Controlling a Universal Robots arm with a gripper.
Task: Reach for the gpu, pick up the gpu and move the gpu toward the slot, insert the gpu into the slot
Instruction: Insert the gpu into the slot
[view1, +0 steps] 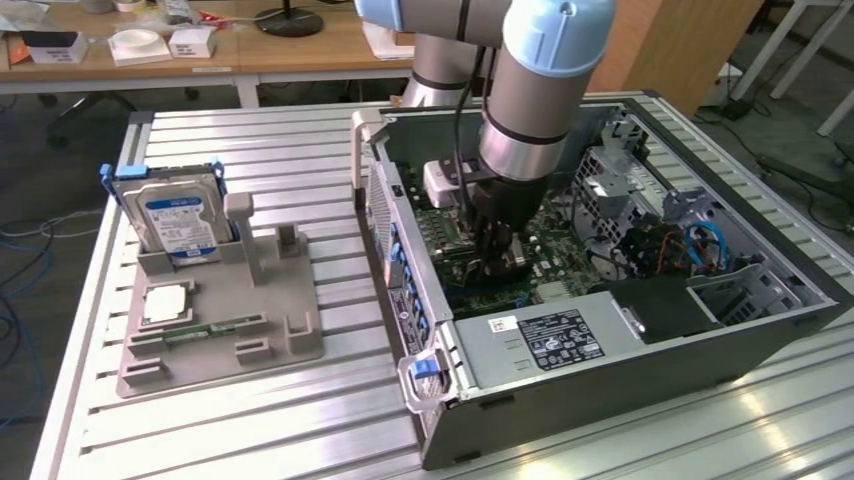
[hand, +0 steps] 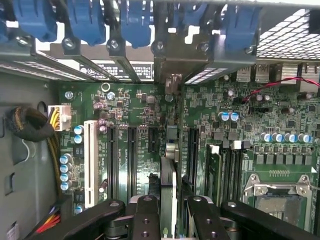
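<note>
On the ribbed aluminium surface (view1: 267, 400) I see the open grey computer case (view1: 601, 350). Inside it, my claw (hand: 169, 210) grips the thin edge-on gpu card (hand: 169, 170), standing upright over the green motherboard's (hand: 135, 110) black slots (hand: 131, 155).

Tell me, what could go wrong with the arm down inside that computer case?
The gpu, held edge-on in the gripper, might miss its slot and scrape the motherboard. The red wire beside it could snag. Pushing down off-line could strain the card or its bracket against the case wall.
</note>
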